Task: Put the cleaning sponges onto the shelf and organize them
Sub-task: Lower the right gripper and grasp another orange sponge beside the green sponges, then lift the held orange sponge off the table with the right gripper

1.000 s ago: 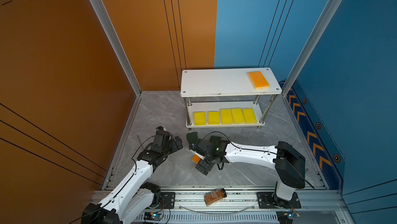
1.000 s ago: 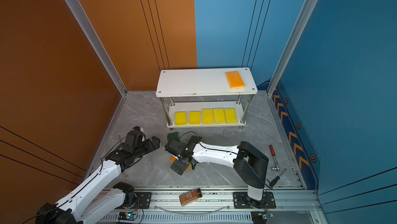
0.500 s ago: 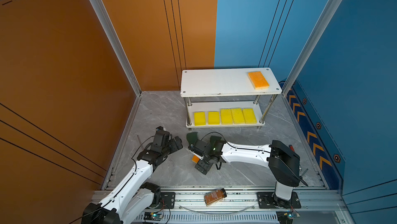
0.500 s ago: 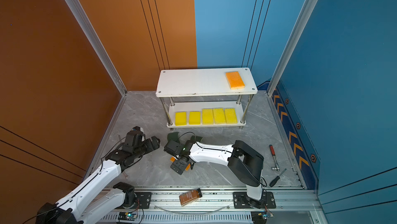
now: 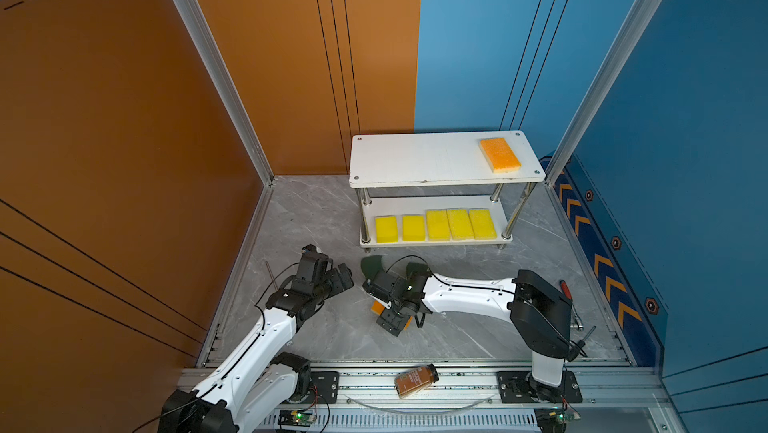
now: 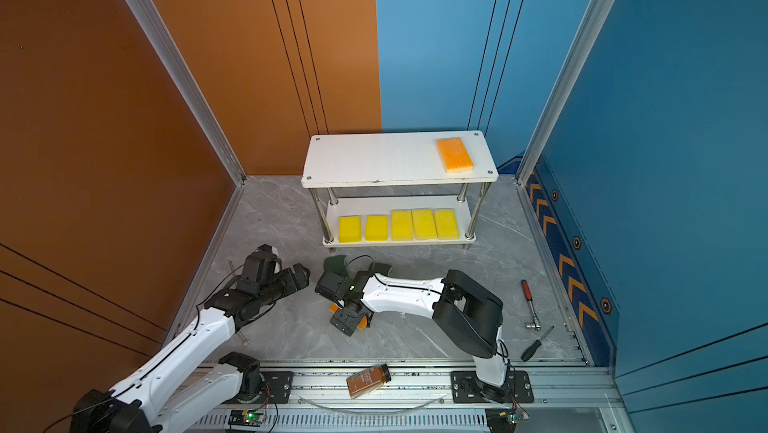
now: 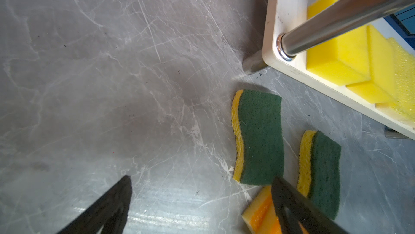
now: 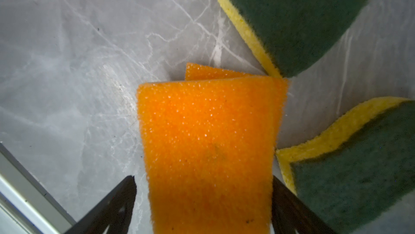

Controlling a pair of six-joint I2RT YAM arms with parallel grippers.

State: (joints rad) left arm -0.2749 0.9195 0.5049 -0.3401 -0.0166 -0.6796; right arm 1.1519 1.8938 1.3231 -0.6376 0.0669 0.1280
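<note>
While the left claw point(image 7: 201, 177) hangs open over the desk point(image 7: 112, 75), the right claw point(image 8: 202, 177), jaws spread, straddles an orange sponge point(image 8: 206, 143) whose long axis runs out between them.

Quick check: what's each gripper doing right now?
Left gripper: open, holding nothing.
Right gripper: open, jaws straddling the orange sponge, not clamped yet.

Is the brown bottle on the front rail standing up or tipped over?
Tipped over: in both top views the brown bottle lies on its side on the metal rail.
</note>
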